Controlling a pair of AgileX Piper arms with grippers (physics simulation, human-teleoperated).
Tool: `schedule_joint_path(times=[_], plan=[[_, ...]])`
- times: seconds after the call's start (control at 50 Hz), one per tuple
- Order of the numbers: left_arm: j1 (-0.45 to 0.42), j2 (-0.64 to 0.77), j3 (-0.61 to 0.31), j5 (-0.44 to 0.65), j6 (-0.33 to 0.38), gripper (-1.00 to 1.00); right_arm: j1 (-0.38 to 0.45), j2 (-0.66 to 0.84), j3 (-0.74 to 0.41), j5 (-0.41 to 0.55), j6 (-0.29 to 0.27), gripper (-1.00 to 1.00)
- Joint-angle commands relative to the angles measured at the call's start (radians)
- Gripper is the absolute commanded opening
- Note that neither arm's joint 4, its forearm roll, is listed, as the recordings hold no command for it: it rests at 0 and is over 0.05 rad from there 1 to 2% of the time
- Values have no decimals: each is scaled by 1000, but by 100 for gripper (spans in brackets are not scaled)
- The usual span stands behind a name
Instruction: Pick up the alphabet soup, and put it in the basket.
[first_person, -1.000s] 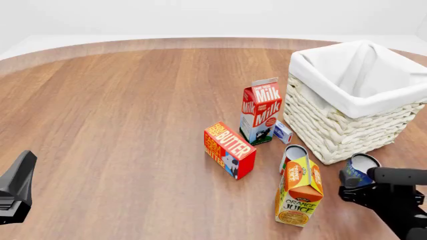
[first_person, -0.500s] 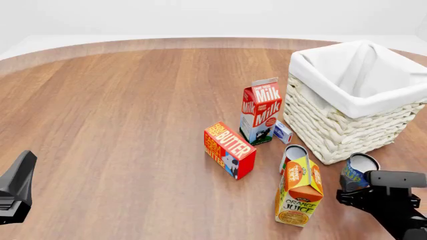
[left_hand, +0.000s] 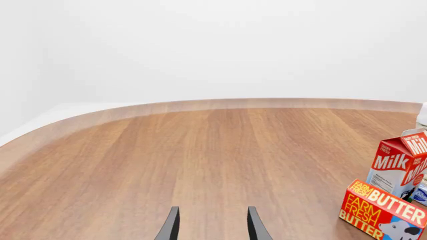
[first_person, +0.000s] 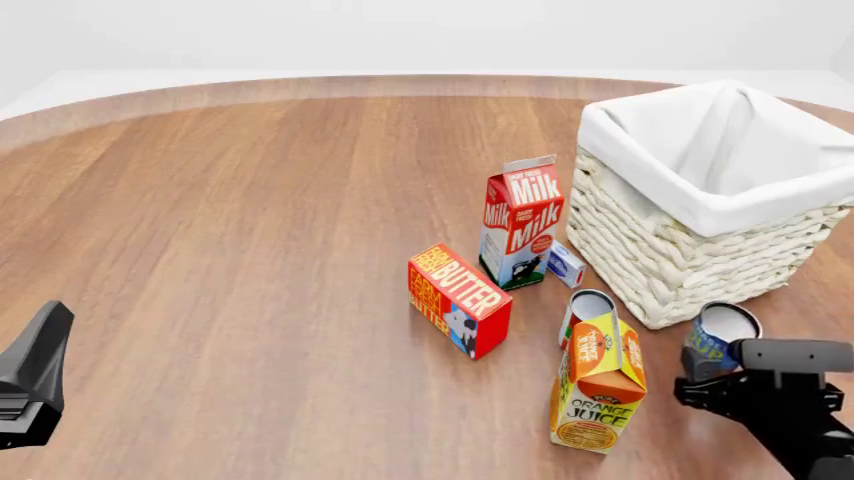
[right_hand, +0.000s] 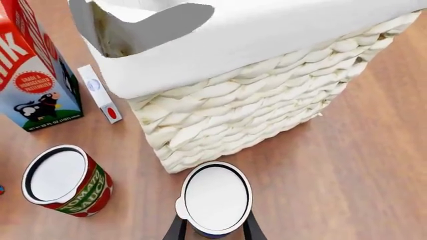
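Near the table's (first_person: 240, 250) front right corner, the soup (first_person: 718, 340) stands upright just in front of the basket (first_person: 694, 255), close to its woven wall but apart from it. The right gripper (right_hand: 215, 229) straddles the can: in the right wrist view a dark finger (right_hand: 176, 230) shows at each side of the can's silvery top (right_hand: 215, 196), close against it, though whether they press on it cannot be told. The can sits on the wood.

The red can (right_hand: 65, 180) stands upright beside the soup, with the juice carton (first_person: 598, 385) in front of it in the front view. The milk carton (first_person: 521, 225) stands left of the basket, a small white box (first_person: 566, 265) lies between the two, and the butter box (first_person: 458, 298) lies farther left and nearer.

The left gripper (left_hand: 212, 227) hangs over bare wood at the near left, well apart from everything, its two fingers parted with nothing between them.
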Motion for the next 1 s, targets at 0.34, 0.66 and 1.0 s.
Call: schedule_joint_path(times=[0.34,0.66,1.0], plan=[[0,0,0,0,0,100,12,-337,0,280,-2,-100],[0,0,0,0,0,100,16,-562,0,472,-20,-100],[0,0,0,0,0,100,19,-731,0,598,-33,-100]])
